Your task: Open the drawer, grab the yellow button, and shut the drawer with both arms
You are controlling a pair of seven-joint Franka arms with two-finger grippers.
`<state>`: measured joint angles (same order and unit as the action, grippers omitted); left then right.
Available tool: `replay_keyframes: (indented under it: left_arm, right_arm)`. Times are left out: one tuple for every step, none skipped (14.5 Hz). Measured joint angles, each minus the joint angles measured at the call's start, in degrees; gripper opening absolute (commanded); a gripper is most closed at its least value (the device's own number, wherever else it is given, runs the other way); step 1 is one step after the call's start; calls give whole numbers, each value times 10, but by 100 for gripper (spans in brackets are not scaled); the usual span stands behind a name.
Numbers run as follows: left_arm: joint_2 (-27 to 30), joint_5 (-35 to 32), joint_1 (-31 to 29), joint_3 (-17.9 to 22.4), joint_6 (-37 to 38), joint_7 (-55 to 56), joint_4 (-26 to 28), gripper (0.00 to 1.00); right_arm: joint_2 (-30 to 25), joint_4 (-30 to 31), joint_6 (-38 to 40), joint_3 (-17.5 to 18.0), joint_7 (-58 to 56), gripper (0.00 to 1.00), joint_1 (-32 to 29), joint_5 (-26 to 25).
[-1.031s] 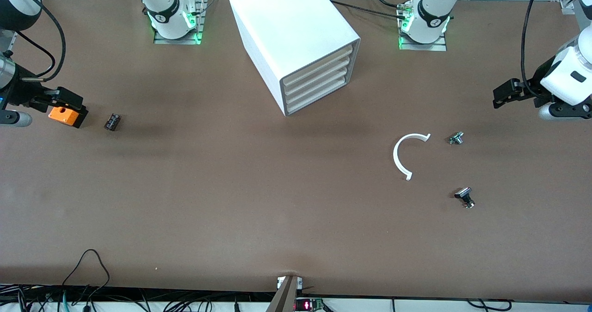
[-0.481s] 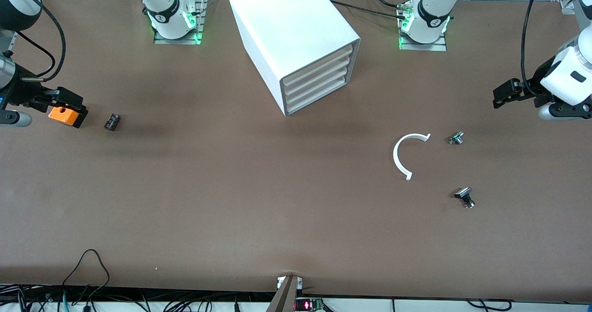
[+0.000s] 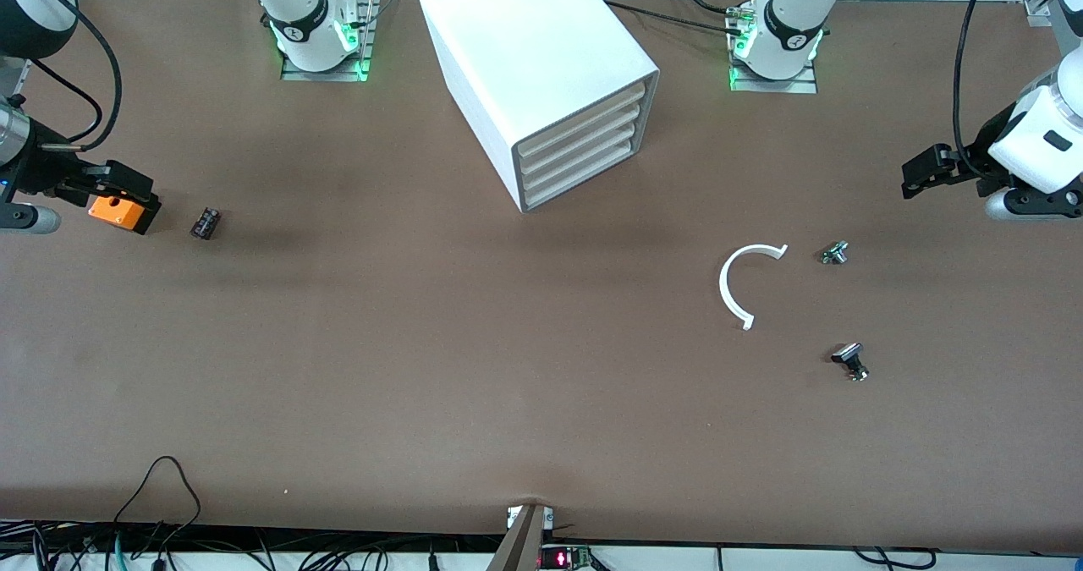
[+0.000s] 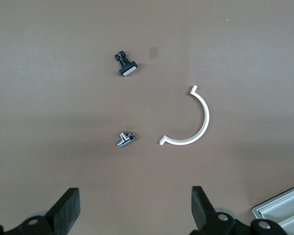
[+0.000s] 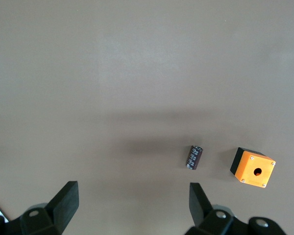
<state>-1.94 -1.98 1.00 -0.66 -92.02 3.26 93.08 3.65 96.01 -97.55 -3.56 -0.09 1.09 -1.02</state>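
White cabinet (image 3: 541, 72) at the table's base-side edge, top drawer (image 3: 584, 107) shut. Left gripper (image 4: 132, 215) and right gripper (image 5: 130, 210) hovered over opposite table ends, fingers spread apart, empty. Button nowhere seen.

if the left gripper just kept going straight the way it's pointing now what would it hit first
Probably bare table. The open left gripper points down at the brown surface; the small silver fitting and white curved piece lie just off that line, though depth is unclear.

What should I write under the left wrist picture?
Open left tool above a white half-ring and two small parts on the brown table.
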Motion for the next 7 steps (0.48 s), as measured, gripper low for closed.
replay_keyframes:
  left_arm:
    - [0,0,0,0,0,0,0,100]
    - [0,0,0,0,0,0,0,100]
    - [0,0,0,-1,0,0,0,100]
    - [-1,0,0,-1,0,0,0,100]
    - [-2,0,1,-1,0,0,0,100]
    - [-3,0,2,-2,0,0,0,100]
    - [-3,0,2,-3,-1,0,0,100]
  right_arm:
    - [0,0,0,0,0,100,0,0]
    - [0,0,0,0,0,100,0,0]
    - [1,0,0,0,0,100,0,0]
    - [1,0,0,0,0,100,0,0]
    - [1,0,0,0,0,100,0,0]
    - [1,0,0,0,0,100,0,0]
    - [1,0,1,0,0,100,0,0]
